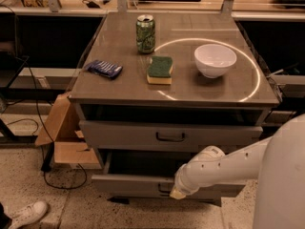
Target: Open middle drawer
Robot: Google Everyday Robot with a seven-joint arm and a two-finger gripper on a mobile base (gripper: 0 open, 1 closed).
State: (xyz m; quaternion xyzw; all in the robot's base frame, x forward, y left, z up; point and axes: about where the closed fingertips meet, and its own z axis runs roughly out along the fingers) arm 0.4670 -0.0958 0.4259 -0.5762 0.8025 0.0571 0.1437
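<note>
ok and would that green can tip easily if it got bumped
Probably fairly easily: the green can stands upright, tall over a narrow base, on the smooth cabinet top. Once on its side, its round body would likely roll. No bump looks imminent: the end effector is low at the middle drawer front, away from it.

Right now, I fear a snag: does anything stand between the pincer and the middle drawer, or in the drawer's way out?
Nothing visible does. The pincer is at the front centre of the middle drawer, which stands partly out. The cardboard box and the shoe lie off to one side, clear of its path.
</note>
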